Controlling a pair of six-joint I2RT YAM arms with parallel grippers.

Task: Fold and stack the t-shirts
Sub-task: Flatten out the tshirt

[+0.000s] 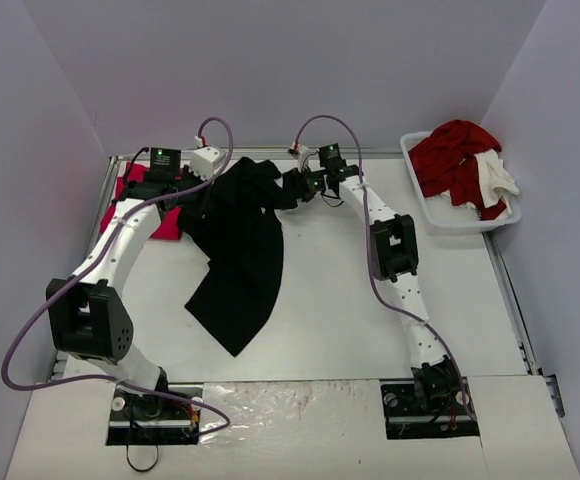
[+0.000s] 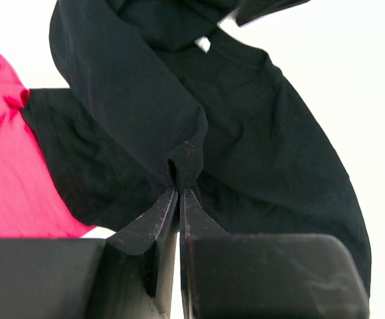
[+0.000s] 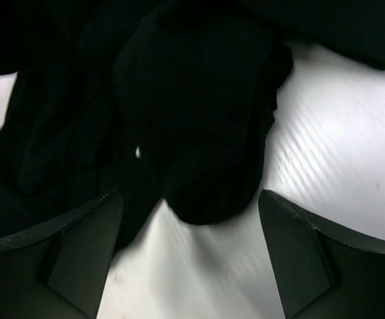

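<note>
Tabletop point(image 1: 370, 330); one pink t-shirt point(image 2: 6, 166), one black t-shirt point(image 1: 240, 260) in left tool point(image 2: 179, 189); right tool point(image 3: 189, 199) agape

Shows the black t-shirt point(image 3: 199, 133) bunched across the top and centre, a rounded fold dipping low. Shows the right gripper point(image 3: 189, 196) spread wide at lower left and lower right, white table point(image 3: 338, 133) at right.

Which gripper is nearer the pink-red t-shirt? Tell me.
Left. The left gripper, shut on the black t-shirt, is just beside the pink-red t-shirt; the open right gripper lies beyond the black t-shirt.
</note>
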